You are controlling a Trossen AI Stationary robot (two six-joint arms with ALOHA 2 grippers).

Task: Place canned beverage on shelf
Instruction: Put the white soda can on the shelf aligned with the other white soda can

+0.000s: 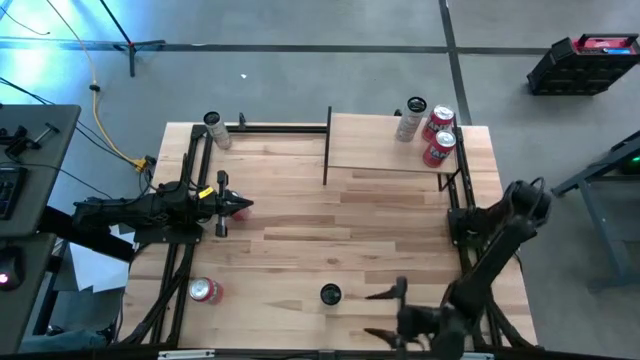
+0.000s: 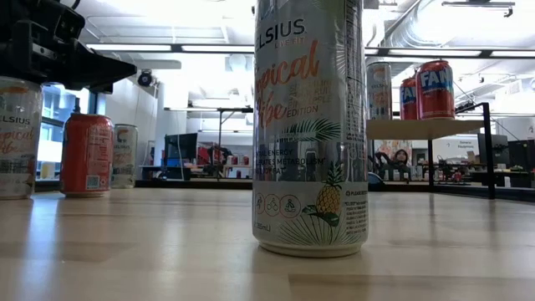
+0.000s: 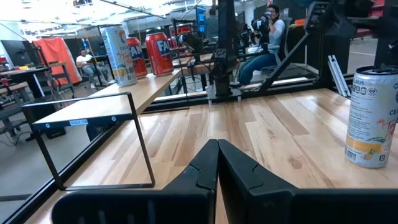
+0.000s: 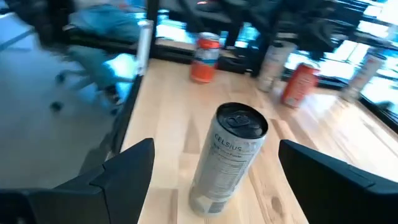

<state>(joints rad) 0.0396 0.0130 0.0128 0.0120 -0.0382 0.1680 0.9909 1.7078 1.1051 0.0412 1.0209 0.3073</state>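
A tall silver Celsius can [image 1: 330, 294] [image 4: 229, 158] [image 2: 309, 125] stands upright on its base on the planked tabletop, near the front edge. My right gripper [image 1: 368, 314] [image 4: 216, 148] is open at the front right, its fingers level and pointing toward the table's left. The can stands just ahead of the fingertips, untouched. The shelf [image 1: 385, 150] [image 3: 93, 115], a pale board with black uprights, sits at the far right and carries a silver can [image 1: 410, 118] and two red cans [image 1: 439, 135]. My left gripper [image 1: 236, 208] [image 3: 217, 163] is shut at the table's left, touching nothing.
A red can [image 1: 205, 290] stands near the front left corner and a silver can [image 1: 213, 128] at the far left corner. Black frame bars [image 1: 285, 128] run along the far and side edges. Bare planks lie between the Celsius can and the shelf.
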